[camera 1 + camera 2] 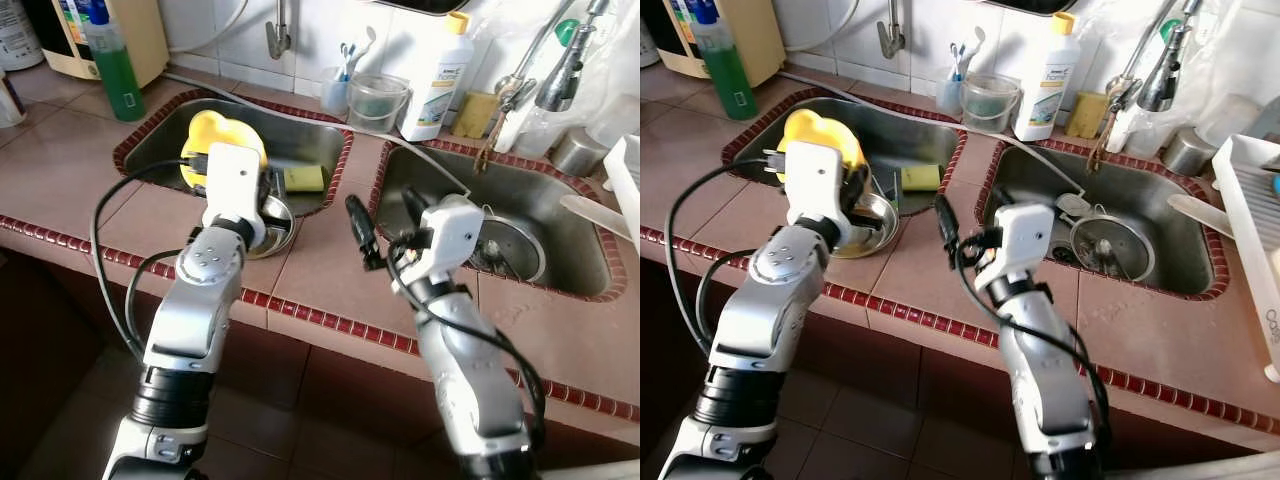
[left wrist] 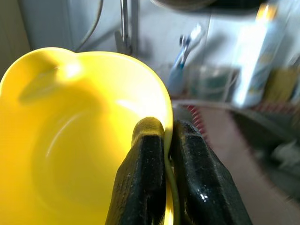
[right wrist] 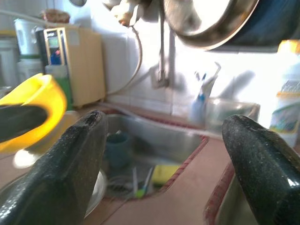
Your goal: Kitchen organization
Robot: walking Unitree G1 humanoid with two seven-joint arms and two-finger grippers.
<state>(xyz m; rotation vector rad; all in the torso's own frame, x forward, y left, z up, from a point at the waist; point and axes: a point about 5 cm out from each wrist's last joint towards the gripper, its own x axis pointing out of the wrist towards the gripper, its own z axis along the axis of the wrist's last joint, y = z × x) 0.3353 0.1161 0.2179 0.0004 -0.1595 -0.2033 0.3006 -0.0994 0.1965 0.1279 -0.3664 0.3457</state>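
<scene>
The left claw [image 2: 164, 154] is clamped on the rim of a yellow bowl [image 1: 212, 137], holding it over the left sink [image 1: 160, 140] just above a steel bowl [image 1: 272, 225] that sits at the sink's front edge, with a yellow sponge [image 1: 303, 178] lying in the basin beside it. The right claw [image 1: 385, 215] hangs with its fingers spread apart over the tiled bench [image 1: 320, 260] between the two sinks, holding nothing.

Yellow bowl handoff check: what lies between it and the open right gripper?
In the left eye view, bare tiled counter separates the yellow bowl, pinched by the left gripper, from the right gripper; the steel bowl sits beneath the left.
</scene>
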